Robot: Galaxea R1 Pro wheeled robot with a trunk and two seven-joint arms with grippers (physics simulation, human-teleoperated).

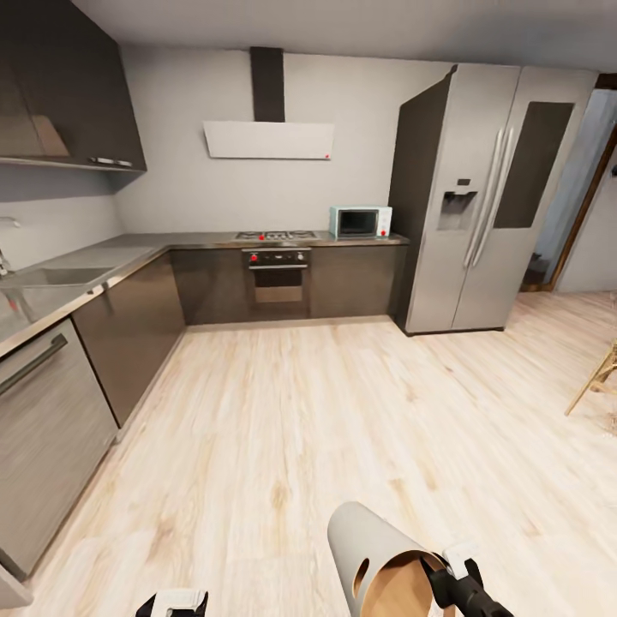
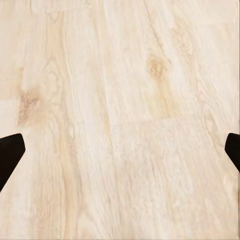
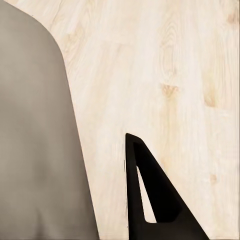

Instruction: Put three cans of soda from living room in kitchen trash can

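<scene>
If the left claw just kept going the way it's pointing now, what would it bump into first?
Most likely the pale wooden floor. The left gripper points at bare planks, its two dark fingertips spread wide with nothing between them. How far off the floor lies can't be judged.

A broad grey wall of the trash can point(image 3: 35, 150), smooth and curved, stands close before the camera, its rounded edge sweeping down against the light wood floor point(image 3: 165, 65). One black finger point(image 3: 152, 195) of the right gripper reaches along just beside that wall, a tapering wedge with a slim slot cut through it showing floor behind. The planks carry pale grain and a few darker knots. Whether the finger touches the wall cannot be told
</scene>
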